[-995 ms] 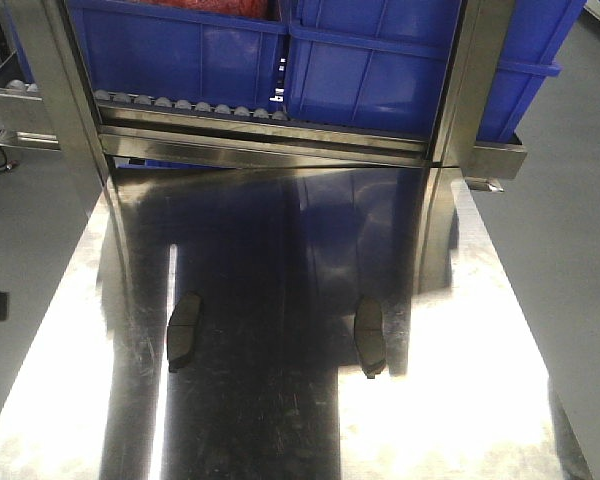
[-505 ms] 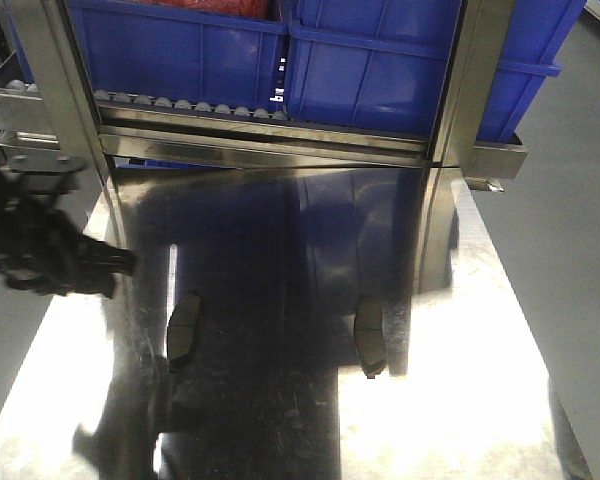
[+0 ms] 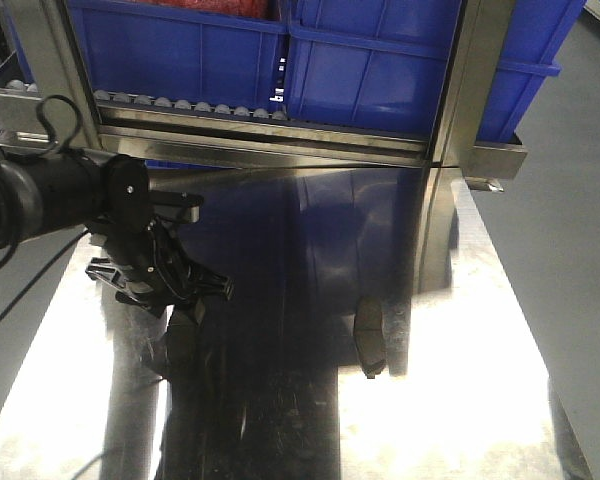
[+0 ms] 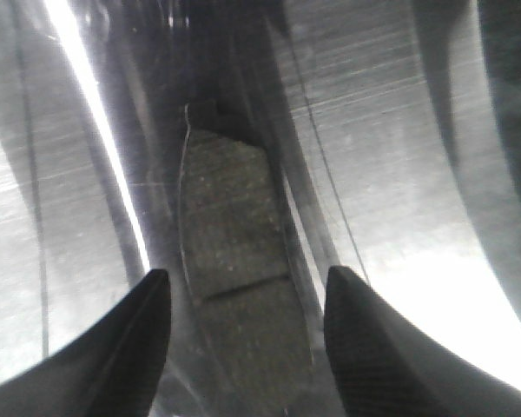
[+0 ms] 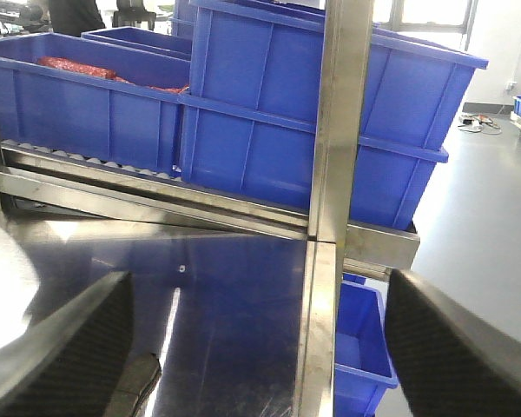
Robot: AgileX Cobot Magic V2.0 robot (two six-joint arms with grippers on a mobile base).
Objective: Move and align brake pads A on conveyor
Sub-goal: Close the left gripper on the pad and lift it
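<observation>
Grey brake pad (image 4: 234, 234) between parted left jaws

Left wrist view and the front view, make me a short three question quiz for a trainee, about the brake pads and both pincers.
1. True or false: the left pincer is clamped shut on the brake pad below it.
2. In the front view, the right-hand brake pad lies on: A a ribbed dark belt; B the steel tabletop; C the floor of a blue bin.
3. Fill in: the right pincer holds ____.

Key
1. False: it is open, with one finger on either side of the pad.
2. B.
3. Nothing: it is open and empty.
</observation>
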